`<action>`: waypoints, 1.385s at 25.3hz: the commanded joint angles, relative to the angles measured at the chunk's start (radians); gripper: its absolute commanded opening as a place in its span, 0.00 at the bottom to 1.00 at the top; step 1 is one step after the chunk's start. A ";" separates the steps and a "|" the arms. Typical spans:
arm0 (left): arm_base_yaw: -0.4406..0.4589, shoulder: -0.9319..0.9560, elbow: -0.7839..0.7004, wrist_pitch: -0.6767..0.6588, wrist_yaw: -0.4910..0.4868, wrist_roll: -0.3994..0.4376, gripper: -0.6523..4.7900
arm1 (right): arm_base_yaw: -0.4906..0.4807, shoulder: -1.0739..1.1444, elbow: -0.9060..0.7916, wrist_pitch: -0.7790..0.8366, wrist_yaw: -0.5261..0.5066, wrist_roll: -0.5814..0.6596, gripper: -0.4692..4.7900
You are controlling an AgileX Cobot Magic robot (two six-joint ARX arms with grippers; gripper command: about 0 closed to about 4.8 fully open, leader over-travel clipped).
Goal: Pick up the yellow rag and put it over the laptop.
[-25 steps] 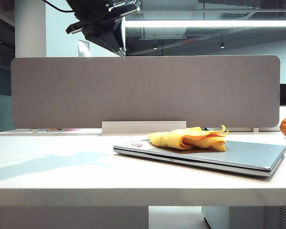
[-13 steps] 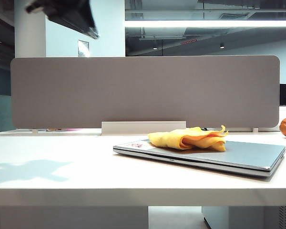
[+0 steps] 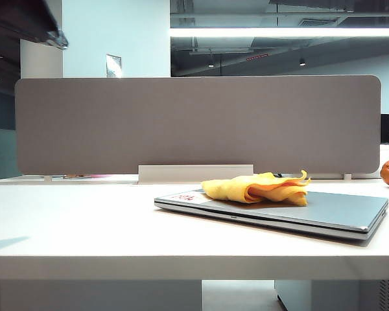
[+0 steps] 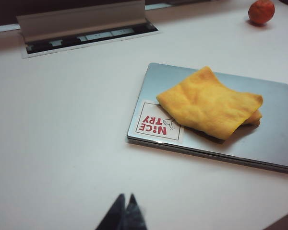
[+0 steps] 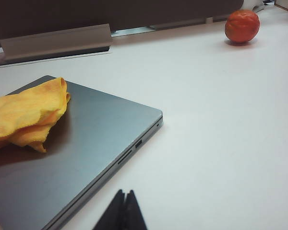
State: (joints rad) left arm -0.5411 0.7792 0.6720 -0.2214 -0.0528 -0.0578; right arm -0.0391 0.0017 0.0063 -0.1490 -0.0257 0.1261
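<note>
A: Location of the fuzzy yellow-orange microfibre rag (image 4: pixel 211 105)?

B: Folded on the closed silver-grey laptop lid (image 4: pixel 273 124), on the white tabletop (image 4: pixel 62 143). Soft, light; 1 raised fold would be pinched.

A: Jaws?

B: Left gripper (image 4: pixel 124 211) and right gripper (image 5: pixel 122 211) pressed together, empty, held clear of the rag.

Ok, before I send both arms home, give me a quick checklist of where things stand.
1. Yellow rag lies on the laptop: ok.
2. Rag covers the lid: not ok, folded, much of the lid bare.
3. Left gripper shut, holding nothing, well clear of the rag: ok.
4. Right gripper shut, holding nothing, held above the table, back from the laptop: ok.
5. Laptop closed and flat on the table: ok.
6. Orange fruit stands apart from the laptop: ok.
</note>
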 commanded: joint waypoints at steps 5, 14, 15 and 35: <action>-0.002 -0.047 -0.001 -0.003 0.030 -0.002 0.11 | 0.000 -0.002 -0.005 0.011 0.005 -0.003 0.09; 0.020 -0.047 -0.010 0.014 -0.152 0.137 0.11 | 0.000 -0.002 -0.005 0.011 0.005 -0.003 0.09; 0.067 -0.049 -0.027 0.040 -0.142 0.136 0.11 | 0.000 -0.002 -0.005 0.011 0.005 -0.003 0.09; 0.602 -0.641 -0.616 0.454 0.057 0.072 0.11 | 0.000 -0.002 -0.005 0.011 0.005 -0.003 0.09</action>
State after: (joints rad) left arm 0.0605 0.1463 0.0647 0.2237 -0.0051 0.0174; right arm -0.0391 0.0017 0.0063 -0.1490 -0.0257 0.1257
